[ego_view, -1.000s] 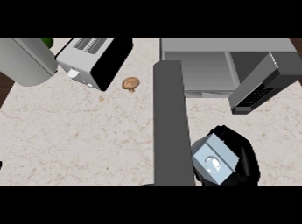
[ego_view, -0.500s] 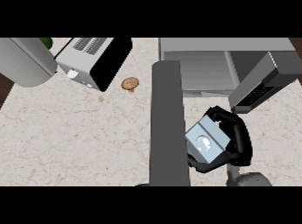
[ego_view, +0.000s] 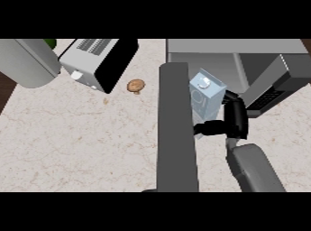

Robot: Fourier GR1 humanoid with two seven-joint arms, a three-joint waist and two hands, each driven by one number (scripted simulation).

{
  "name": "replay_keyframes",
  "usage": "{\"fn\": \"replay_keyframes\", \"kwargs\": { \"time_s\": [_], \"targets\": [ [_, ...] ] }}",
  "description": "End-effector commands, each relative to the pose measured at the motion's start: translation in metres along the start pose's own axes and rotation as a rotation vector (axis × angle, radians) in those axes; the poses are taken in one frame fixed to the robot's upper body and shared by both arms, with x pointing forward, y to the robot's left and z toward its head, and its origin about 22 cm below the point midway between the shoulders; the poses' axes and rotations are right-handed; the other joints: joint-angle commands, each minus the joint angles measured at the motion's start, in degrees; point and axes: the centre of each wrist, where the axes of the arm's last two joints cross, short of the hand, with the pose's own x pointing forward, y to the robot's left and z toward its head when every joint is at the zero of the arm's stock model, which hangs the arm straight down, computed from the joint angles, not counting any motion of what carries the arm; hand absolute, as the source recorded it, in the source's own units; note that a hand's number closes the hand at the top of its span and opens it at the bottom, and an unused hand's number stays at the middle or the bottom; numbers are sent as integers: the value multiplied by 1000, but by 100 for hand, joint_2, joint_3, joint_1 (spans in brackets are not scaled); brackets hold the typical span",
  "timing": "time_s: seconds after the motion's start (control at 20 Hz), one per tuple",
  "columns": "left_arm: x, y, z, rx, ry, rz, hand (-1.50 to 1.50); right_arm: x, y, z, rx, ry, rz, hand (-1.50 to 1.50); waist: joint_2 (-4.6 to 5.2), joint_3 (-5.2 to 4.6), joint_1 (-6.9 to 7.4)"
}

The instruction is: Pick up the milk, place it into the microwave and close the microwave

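1. At the counter's [ego_view: 84, 135] right side, near the back, the right hand [ego_view: 227, 122] has its black fingers curled round the milk carton [ego_view: 206, 94], gripping it by its lower end.
2. Carton is tilted, its top w/ the round cap pointing up-view toward the microwave [ego_view: 251, 58]; can't tell if it's touching the counter.
3. Carton sits just in front of the microwave's open cavity, not inside it.
4. Microwave control panel is to the right, dark keypad face showing, just beside the hand.
5. Right forearm [ego_view: 254, 169] comes in from the lower edge, grey, angled up to the wrist.
6. A long grey vertical bar [ego_view: 177, 131] runs down mid-view, just left of the carton & overlapping its left edge; it's the microwave's open door.
7. Left hand: only a dark sliver at the far left edge, low down; fingers not visible, so can't tell its state.
8. Back left: toaster [ego_view: 94, 61] lying at an angle, w/ a small brown mushroom-like item [ego_view: 136, 85] just to its right.
9. Far left: a big grey cylinder [ego_view: 21, 61], partly off the counter edge.
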Motion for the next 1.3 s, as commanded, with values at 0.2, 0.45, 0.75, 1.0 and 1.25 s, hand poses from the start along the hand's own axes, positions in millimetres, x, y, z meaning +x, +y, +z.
{"fn": "replay_keyframes", "kwargs": {
  "time_s": [0.2, 0.45, 0.75, 1.0, 1.25],
  "targets": [
    [2, 8, -17, 16, 0, -11, -150, -38, 12, -41, -37, 37, -9, 150, 52, -16, 128],
    [-2, 11, -7, -6, 3, 0, -150, -35, 9, -66, -25, -30, 43, 150, 45, -18, 136],
    [-22, 5, -18, -36, 9, 13, -150, -35, 18, -73, -58, -121, 109, 150, 76, -17, 184],
    [-13, 13, -15, -41, 16, 21, -150, -20, 1, -96, -98, -190, 244, 150, 123, -11, 337],
    [-17, 21, -13, -54, 19, 17, -150, -15, 8, -102, -90, -228, 500, 150, 125, -22, 394]
  ]
}}
